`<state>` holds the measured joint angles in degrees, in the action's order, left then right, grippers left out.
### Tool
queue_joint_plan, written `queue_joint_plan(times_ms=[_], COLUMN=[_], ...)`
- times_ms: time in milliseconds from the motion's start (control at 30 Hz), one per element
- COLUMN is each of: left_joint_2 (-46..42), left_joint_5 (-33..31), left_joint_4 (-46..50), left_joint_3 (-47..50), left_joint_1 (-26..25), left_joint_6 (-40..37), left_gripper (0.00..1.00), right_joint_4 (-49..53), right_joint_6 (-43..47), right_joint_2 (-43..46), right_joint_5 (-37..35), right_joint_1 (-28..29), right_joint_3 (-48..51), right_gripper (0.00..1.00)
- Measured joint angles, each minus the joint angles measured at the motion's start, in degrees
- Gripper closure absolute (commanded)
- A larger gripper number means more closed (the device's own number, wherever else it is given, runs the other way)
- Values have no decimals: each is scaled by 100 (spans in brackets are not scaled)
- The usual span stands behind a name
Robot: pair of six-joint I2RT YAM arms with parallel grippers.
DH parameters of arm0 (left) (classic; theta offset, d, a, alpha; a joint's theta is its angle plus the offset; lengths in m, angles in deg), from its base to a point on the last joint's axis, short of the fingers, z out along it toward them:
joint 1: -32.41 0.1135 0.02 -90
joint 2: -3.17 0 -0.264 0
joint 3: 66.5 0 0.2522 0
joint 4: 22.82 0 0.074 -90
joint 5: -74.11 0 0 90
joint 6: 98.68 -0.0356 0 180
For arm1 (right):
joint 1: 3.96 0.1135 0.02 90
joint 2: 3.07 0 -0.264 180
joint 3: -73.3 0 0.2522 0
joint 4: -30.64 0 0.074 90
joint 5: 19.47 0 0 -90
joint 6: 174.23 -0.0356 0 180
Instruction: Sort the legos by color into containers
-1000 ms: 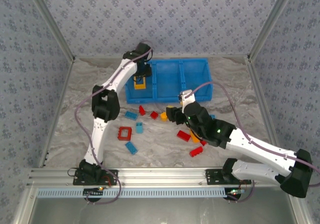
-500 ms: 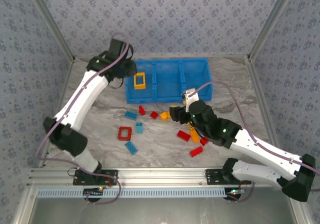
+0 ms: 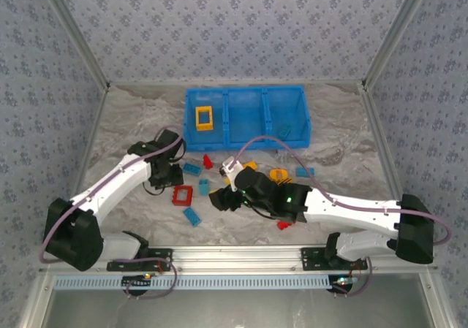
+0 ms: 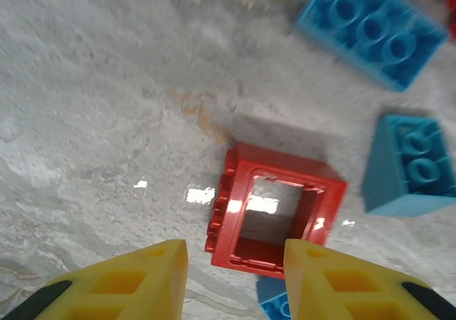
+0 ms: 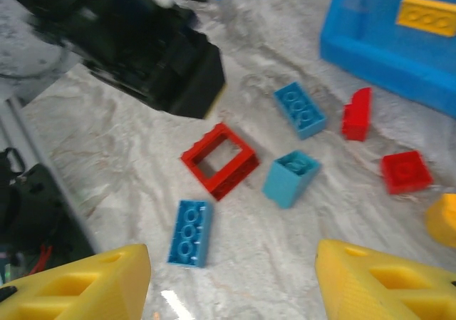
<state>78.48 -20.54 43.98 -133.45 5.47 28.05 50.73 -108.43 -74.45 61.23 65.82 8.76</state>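
Left hand: open and empty. The red frame lies ahead of its two yellow fingers at the bottom of the left wrist view, so you appear to be lining up on that piece.
Red frame: flat on the worktop with its opening upward. It lies apart from the blue bricks at the right, leaving room for a finger on each side.
Right hand: spread wide, gripping nothing, over the scattered pieces. A light blue brick lies nearest, lower left of centre.
Bin: upper centre of the top view. A yellow frame rests in its left compartment, so yellow likely belongs there.
Legos: mostly loose on the worktop below the bin; your sorting looks barely begun.
Watch: both hands crowd one cluster, so keep them from crossing.
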Motion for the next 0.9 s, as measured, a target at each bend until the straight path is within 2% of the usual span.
queue_joint_plan(times_ms=[200, 367, 700, 800, 900], left_joint_2=[374, 446, 568, 321, 205], left_joint_5=[85, 118, -55, -337, -485], left_joint_4=[-433, -774, -946, -446, 55], left_joint_3=[459, 750, 861, 468, -680], left_joint_1=[37, 57, 42, -144, -424], left_joint_6=[-9, -39, -76, -20, -17], left_gripper=[64, 71, 95, 95, 96], right_joint_4=[-190, -184, -140, -11, 254], right_joint_6=[-181, -240, -302, -304, -291], right_joint_2=[-39, -7, 136, 354, 767], right_joint_5=[79, 72, -50, -271, -793], right_joint_1=[103, 98, 31, 11, -50], right_joint_3=[48, 149, 203, 256, 264], right_gripper=[35, 35, 36, 36, 36])
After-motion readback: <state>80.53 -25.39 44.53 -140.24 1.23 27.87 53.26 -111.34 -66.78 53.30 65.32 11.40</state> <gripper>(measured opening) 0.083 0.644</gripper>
